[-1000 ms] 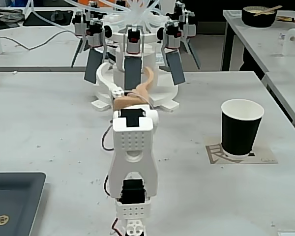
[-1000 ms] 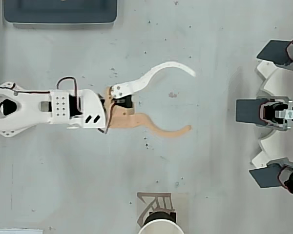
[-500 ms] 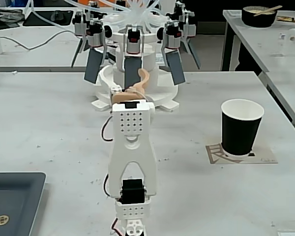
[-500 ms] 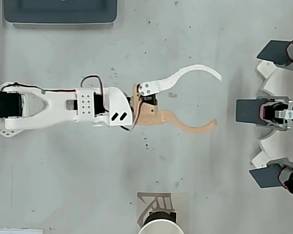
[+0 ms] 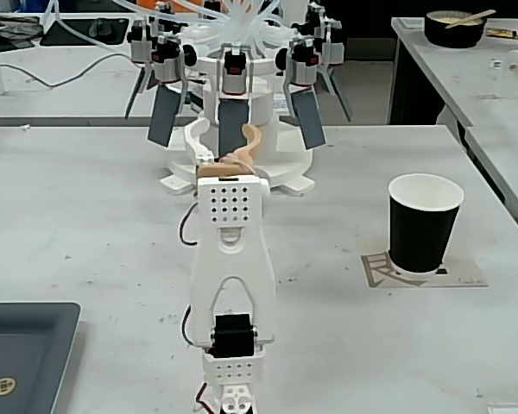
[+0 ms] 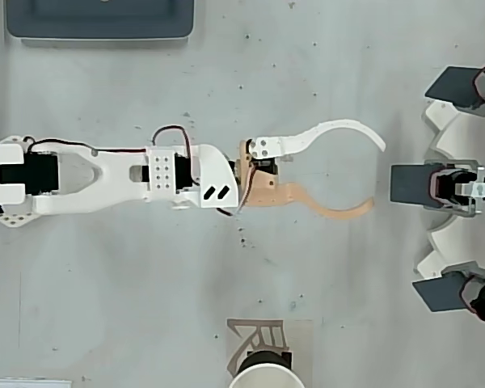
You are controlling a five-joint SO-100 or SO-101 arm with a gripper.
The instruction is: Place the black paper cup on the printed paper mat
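Note:
The black paper cup (image 5: 424, 223) stands upright on the printed paper mat (image 5: 470, 278) at the right of the table in the fixed view. In the overhead view only its white rim (image 6: 264, 377) shows at the bottom edge, on the mat (image 6: 244, 335). My gripper (image 6: 377, 173) points away from the cup toward the white machine, its curved white and tan jaws spread wide with nothing between them. In the fixed view the gripper (image 5: 225, 147) sits behind the arm's white body, well left of the cup.
A white round machine (image 5: 242, 95) with dark paddles stands at the far side, just beyond the gripper. A dark grey tray (image 5: 22, 354) lies at the near left. A black bowl (image 5: 454, 28) sits on another table at the back right.

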